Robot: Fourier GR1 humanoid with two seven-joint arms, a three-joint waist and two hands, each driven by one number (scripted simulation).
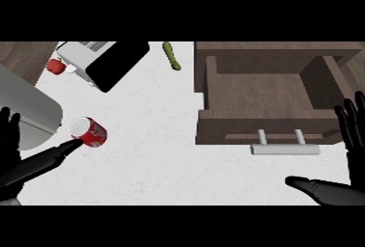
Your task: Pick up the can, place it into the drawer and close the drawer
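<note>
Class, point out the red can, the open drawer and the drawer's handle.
red can (91, 132), head view: on its red side.
open drawer (255, 94), head view: on its bare floor.
handle (284, 149), head view: on the bar's middle.

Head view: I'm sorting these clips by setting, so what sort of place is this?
Most likely a kitchen counter: a white marbled countertop with an open wooden drawer, a toaster-like appliance, a green vegetable and a red can by the left hand.
</note>
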